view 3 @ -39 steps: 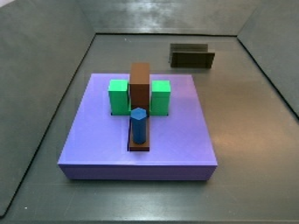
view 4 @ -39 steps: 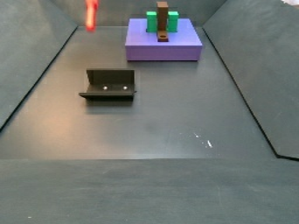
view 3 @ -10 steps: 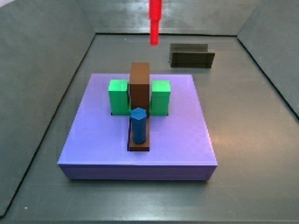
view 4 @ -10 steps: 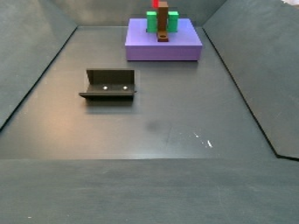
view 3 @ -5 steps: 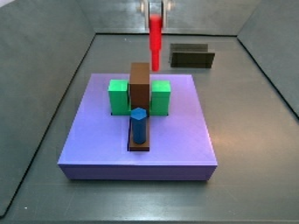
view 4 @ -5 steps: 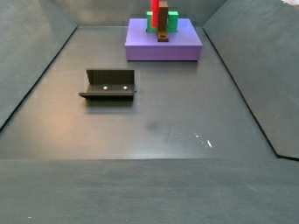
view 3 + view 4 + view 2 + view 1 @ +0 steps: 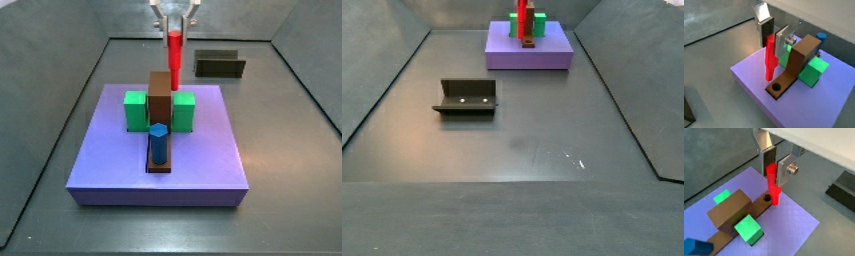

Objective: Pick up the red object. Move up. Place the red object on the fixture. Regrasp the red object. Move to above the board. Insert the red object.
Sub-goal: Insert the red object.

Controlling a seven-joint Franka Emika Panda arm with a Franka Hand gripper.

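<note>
My gripper (image 7: 775, 173) is shut on the top of the red object (image 7: 773, 193), a slim red peg that hangs upright. It also shows in a wrist view (image 7: 773, 49) and at the top of a side view (image 7: 175, 14). The red object's (image 7: 769, 67) lower end hovers just above the purple board (image 7: 749, 76), beside the round hole (image 7: 767, 198) in the brown bar's (image 7: 797, 57) end. In one side view the red object (image 7: 174, 50) (image 7: 520, 14) hangs over the board's (image 7: 201, 170) far part. The dark fixture (image 7: 466, 97) stands empty on the floor, apart from the board.
Two green blocks (image 7: 135, 110) (image 7: 185, 110) flank the brown bar (image 7: 160, 98). A blue peg (image 7: 158, 142) stands in the bar's near end. The fixture (image 7: 219, 65) lies behind the board to the right. Grey walls enclose the floor.
The gripper has come down with the red object, from high behind the board to just over the brown bar's far end. Nothing else has moved.
</note>
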